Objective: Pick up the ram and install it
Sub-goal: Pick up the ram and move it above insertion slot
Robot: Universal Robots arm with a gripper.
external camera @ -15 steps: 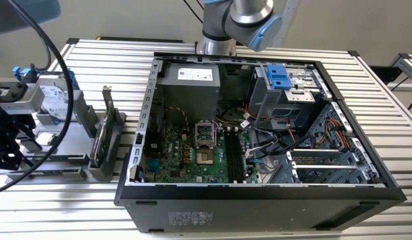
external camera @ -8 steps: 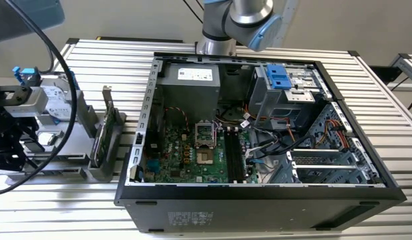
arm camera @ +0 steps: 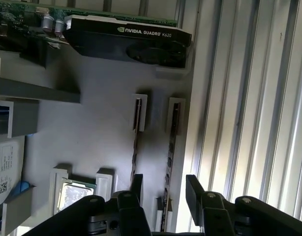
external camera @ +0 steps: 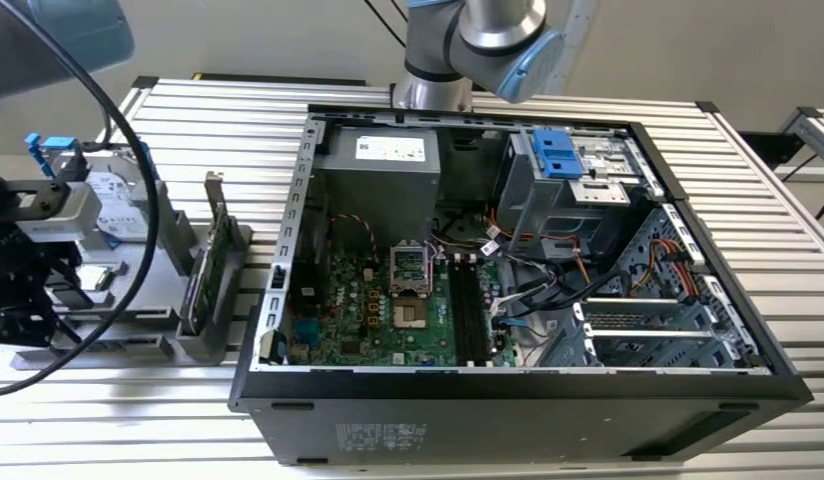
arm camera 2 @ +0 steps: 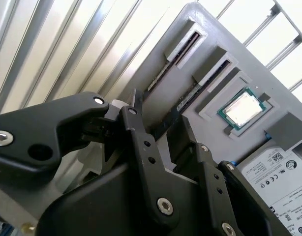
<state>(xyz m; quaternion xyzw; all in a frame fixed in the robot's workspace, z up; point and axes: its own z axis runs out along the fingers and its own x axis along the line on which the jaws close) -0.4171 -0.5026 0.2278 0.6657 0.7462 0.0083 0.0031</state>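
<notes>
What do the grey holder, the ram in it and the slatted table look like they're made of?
The grey holder: matte plastic, likely; dull, even, no glint. The ram: dark circuit board, seen thin edge-on in its slot. The table: bare metal, probably aluminium; ribbed slats throw bright glare.

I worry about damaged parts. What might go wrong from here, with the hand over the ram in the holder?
1. The open hand straddles the ram, but one finger sits in line with the neighbouring stick. Going down, it may strike that stick.
2. The ram is thin and stands in end slots of the holder. An off-centre grip might tilt it and jam it.
</notes>
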